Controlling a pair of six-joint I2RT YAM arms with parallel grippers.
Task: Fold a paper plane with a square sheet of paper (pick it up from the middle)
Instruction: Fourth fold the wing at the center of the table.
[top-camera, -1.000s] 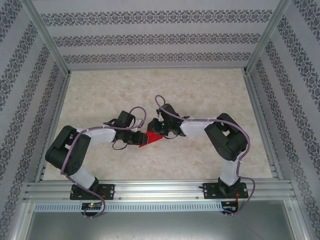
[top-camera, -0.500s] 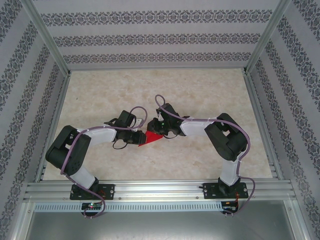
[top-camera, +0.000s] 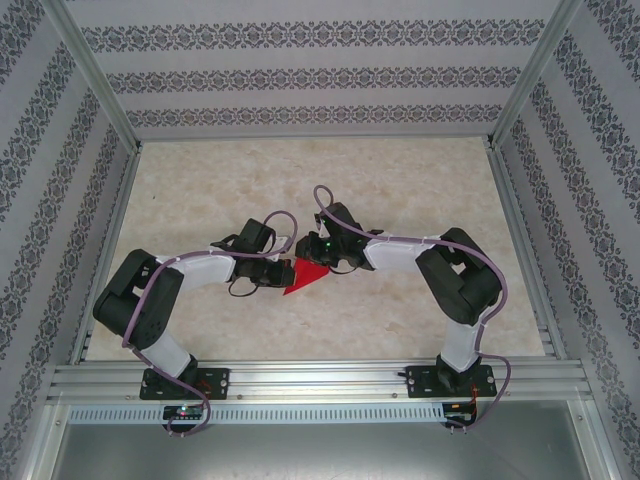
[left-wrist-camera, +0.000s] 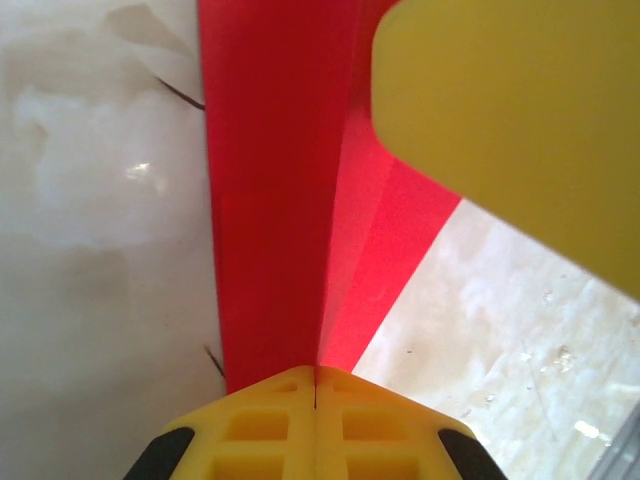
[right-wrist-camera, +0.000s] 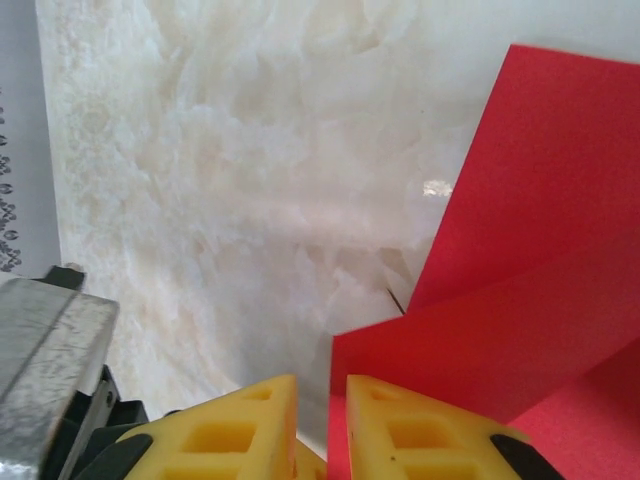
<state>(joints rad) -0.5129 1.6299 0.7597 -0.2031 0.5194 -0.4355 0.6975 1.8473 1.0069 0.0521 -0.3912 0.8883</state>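
Your left fingers (left-wrist-camera: 255, 425) clamp the folded bright red paper (left-wrist-camera: 270, 200), its crease running up-frame. Right fingers (right-wrist-camera: 420, 435), slightly apart, flank its edge.

So both arms meet in the middle of the table (top-camera: 420, 190) over the red paper (top-camera: 305, 278), folded into a wedge with its tip pointing to about 7 o'clock. Left gripper (top-camera: 284, 271) sits at its 9 o'clock edge, right gripper (top-camera: 317, 260) at 1 o'clock. Can't make out the jaws from up here.

Overhead: red paper (top-camera: 305, 278) partly under left end effector (top-camera: 287, 271) and right end effector (top-camera: 319, 261), folds too small to read. Wrist cams crop it at edges.
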